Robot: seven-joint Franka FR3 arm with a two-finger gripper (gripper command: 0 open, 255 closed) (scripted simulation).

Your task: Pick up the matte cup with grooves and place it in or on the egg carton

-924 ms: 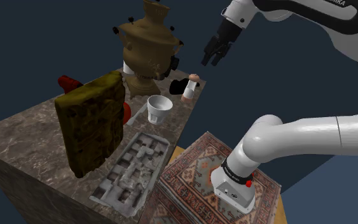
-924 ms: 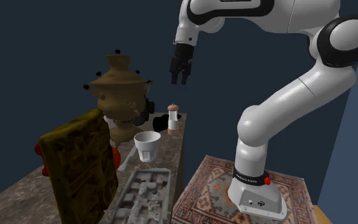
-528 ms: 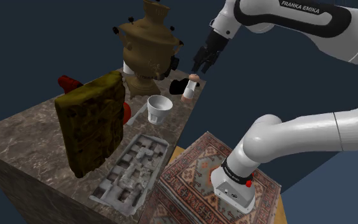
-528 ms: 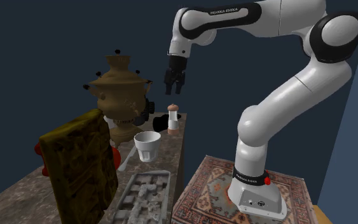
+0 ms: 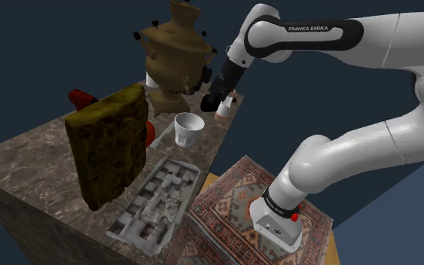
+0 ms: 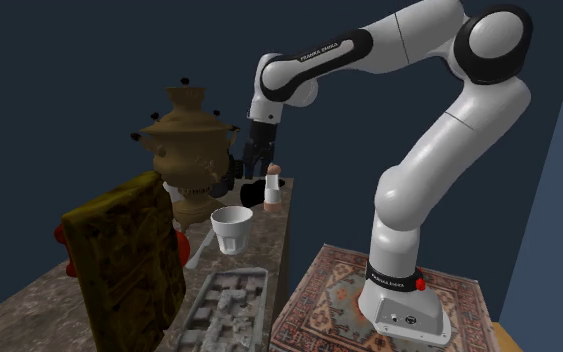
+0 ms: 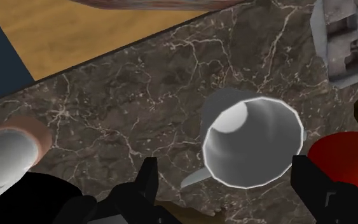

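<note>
The pale grey grooved cup [image 7: 254, 143] is set near the stand-side edge of the dark marble worktop [image 7: 139, 95], near the grey egg carton [image 5: 156, 199]. The jaws are spread above it — it is judged light, rigid, best pinched across the rim.

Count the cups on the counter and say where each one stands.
1. The white cup stands upright on the marbled counter, between the brown samovar and the grey egg carton. The mossy slab could hide others.
</note>
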